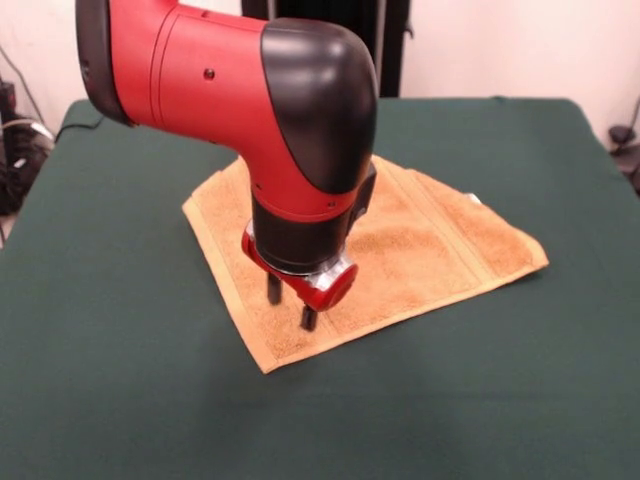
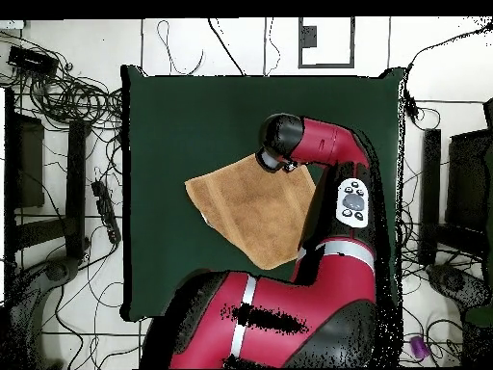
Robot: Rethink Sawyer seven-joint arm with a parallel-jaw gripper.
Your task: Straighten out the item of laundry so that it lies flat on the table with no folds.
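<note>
The item of laundry, an orange-tan towel, lies spread as a diamond on the green table. Border bands run along its left and right sides, and a small white label shows at the right edge. Its right corner lifts slightly. My gripper points straight down over the towel's near-left part, close to the near corner. The two black fingers stand apart, with their tips at the cloth. In the overhead view the towel lies mid-table, and the arm's wrist covers one corner and hides the gripper.
The red arm reaches over the towel's side and hides part of it. Cables and stands lie on the floor around the table. Black gear sits beyond the table's left edge.
</note>
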